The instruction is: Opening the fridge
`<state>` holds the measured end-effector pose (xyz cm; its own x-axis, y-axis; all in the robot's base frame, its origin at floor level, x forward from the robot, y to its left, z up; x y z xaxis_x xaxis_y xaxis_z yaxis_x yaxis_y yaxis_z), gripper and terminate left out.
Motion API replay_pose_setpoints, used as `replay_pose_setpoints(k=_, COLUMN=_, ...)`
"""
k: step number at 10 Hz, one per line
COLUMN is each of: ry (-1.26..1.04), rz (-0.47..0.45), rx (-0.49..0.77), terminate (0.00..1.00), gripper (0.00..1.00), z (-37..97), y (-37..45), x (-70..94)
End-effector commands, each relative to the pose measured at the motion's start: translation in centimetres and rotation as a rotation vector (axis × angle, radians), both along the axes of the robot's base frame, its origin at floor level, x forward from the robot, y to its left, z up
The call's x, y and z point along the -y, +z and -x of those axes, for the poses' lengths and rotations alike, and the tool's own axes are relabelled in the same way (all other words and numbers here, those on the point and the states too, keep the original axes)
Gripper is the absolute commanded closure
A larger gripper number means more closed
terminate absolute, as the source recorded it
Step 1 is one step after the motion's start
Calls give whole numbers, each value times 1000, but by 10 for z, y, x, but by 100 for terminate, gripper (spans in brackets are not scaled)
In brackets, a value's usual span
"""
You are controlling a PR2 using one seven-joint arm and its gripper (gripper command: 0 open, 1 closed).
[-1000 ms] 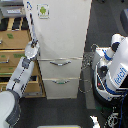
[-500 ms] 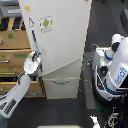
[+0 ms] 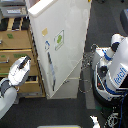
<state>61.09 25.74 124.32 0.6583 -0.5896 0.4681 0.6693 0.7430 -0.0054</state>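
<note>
A robotics lab staged as a kitchen is suggested: a white fridge (image 3: 67, 45) at centre, wooden drawers (image 3: 17, 47) at left, a cabled robot base (image 3: 114, 70) at right.

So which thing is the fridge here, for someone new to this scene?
Find the tan wooden drawer cabinet at the exterior view's left. The fridge is the tall white slab beside it, door swung out. Only it carries a small green-figure sticker.
</note>
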Motion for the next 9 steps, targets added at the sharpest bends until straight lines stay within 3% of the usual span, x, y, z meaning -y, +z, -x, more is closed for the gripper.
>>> replay_pose_setpoints(k=1, ry=-319, rz=-184, rx=-233, terminate=0, gripper=0, z=249, y=-125, x=66)
replay_pose_setpoints(k=5, ry=-418, rz=-259, rx=-305, terminate=0, gripper=0, z=111, y=-220, x=251)
replay_pose_setpoints(k=9, ry=-470, rz=-341, rx=-332, terminate=0, gripper=0, z=7, y=-326, x=308)
